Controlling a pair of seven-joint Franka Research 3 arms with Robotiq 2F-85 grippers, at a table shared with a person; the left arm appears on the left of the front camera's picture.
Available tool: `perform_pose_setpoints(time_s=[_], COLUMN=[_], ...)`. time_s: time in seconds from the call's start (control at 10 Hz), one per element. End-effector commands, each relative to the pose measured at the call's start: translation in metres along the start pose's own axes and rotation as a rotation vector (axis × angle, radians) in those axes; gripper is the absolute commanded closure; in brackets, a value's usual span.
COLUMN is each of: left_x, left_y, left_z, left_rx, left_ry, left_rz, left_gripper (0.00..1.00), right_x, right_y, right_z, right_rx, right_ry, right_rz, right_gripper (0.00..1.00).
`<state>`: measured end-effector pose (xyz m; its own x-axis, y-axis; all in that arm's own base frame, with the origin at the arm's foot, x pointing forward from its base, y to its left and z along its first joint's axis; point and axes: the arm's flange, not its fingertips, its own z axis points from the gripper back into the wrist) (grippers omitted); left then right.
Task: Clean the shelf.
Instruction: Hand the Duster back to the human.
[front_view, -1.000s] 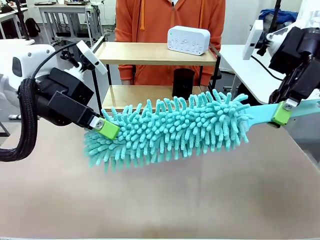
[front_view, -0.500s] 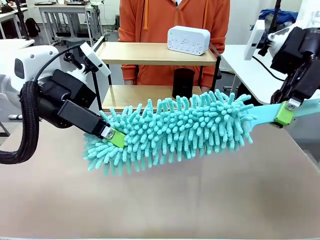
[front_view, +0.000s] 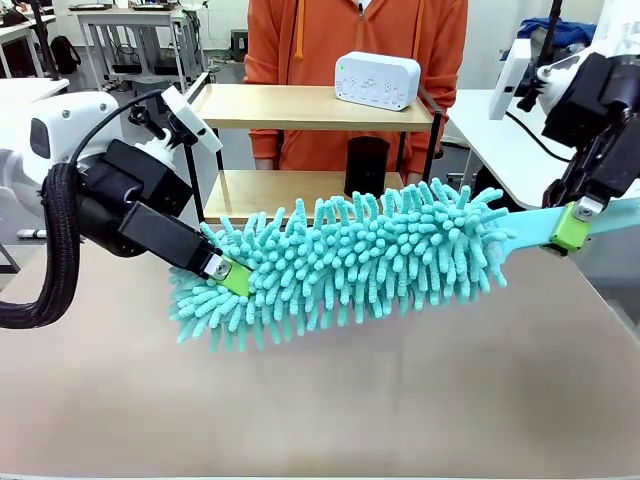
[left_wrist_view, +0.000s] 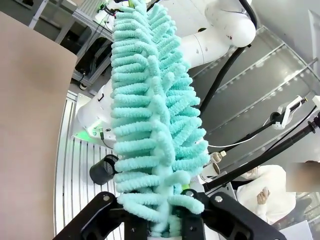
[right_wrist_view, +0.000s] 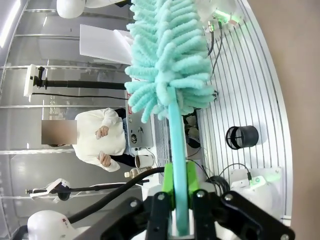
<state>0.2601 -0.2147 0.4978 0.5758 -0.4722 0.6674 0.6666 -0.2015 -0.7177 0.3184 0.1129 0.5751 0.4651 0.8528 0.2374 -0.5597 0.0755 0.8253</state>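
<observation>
The shelf (front_view: 290, 106) stands at the table's far side, two light wooden boards in a black frame. In front of it a turquoise fluffy duster (front_view: 350, 262) hangs level above the table. My left gripper (front_view: 228, 275) is shut on the duster's left end, and the left wrist view has the fluffy head (left_wrist_view: 150, 125) running up from between its jaws. At the right, my right gripper (front_view: 565, 228) grips the flat turquoise handle (right_wrist_view: 176, 150), its green pads (right_wrist_view: 167, 185) pressed against both sides.
A white boxy device (front_view: 377, 80) sits on the shelf's top board and a black cup (front_view: 367, 166) on the lower one. A person in an orange hoodie (front_view: 300, 40) stands behind the shelf. The brown tabletop (front_view: 330, 400) lies below the duster.
My left gripper has closed on the duster's left end, where a second ago its jaws stood apart around it. The duster has stayed at about the same height. The right gripper stays on the handle.
</observation>
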Motion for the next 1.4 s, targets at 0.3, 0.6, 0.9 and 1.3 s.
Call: perform_pose_setpoints(time_s=[0.3,0.6,0.9,1.3], left_x=[-0.004,-0.007,-0.012,-0.016], left_y=[-0.003,-0.005,-0.003,0.002], left_z=[-0.001,0.003,0.013,0.036], left_rx=[0.001,-0.010,-0.012,0.015], left_ry=[0.004,0.010,0.000,-0.066], left_rz=[-0.036,-0.049,-0.039,-0.011], left_gripper=[1.00,1.00,1.00,1.00], right_x=[-0.016,-0.044,-0.101,-0.176], right_y=[0.006,-0.003,-0.048,-0.129], right_z=[0.012,0.049,0.098,0.067], right_rx=[0.004,-0.011,-0.084,-0.010], right_ry=[-0.089,-0.400,-0.995,-1.365], right_rz=[0.019,0.012,-0.192,-0.509], right_gripper=[0.27,0.00,0.00,0.00])
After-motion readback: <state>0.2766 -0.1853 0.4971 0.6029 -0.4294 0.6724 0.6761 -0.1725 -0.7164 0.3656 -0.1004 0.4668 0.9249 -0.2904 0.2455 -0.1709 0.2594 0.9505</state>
